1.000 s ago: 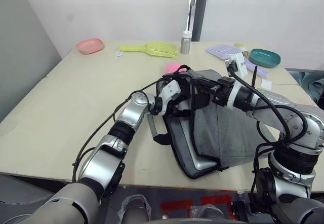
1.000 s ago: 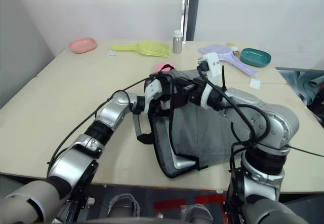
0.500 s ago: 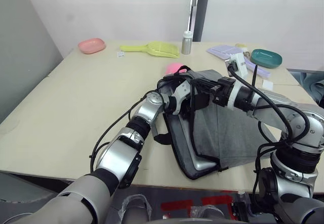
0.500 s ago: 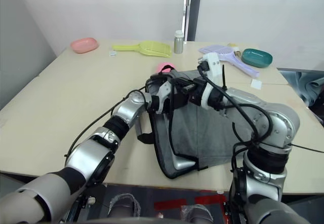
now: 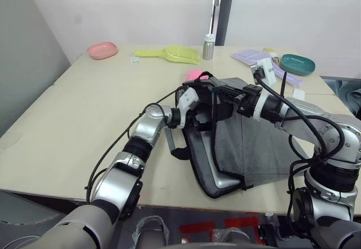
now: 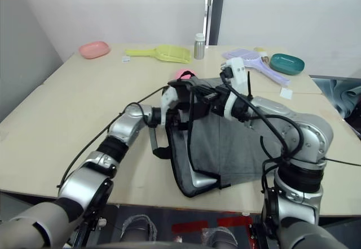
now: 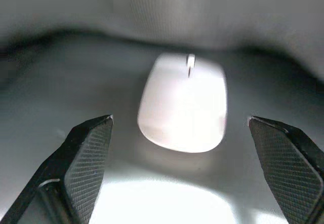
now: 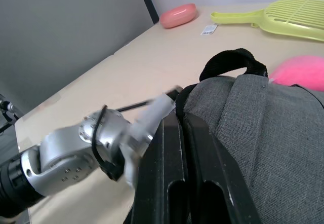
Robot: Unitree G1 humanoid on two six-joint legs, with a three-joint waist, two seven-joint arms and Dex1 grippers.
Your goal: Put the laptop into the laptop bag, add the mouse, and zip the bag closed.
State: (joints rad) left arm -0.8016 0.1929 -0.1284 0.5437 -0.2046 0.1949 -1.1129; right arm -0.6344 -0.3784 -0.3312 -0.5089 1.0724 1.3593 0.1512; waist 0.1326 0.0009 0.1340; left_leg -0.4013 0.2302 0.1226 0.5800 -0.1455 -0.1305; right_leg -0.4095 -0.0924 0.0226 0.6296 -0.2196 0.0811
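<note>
Flat grey fabric laptop bag (image 5: 254,142) lies on the pale bench (image 5: 84,119), mouth propped open — thin silver metal laptop (image 5: 223,178) showing inside at the near corner. Left gripper (image 7: 187,183), fingers wide apart, faces the small white oval mouse (image 7: 183,105) lying free inside. Right gripper (image 8: 190,148) pinched on the bag's upper flap. Pink fluffy ball (image 5: 193,74) just beyond.

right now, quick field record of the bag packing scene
laptop: inside the laptop bag, one corner showing at the open edge
mouse: lying inside the bag, untouched
left pincer: open, fingers either side of the mouse, not gripping
right pincer: shut on the bag's upper flap, holding it up
zipper: not closed
bag position: flat on the table
</note>
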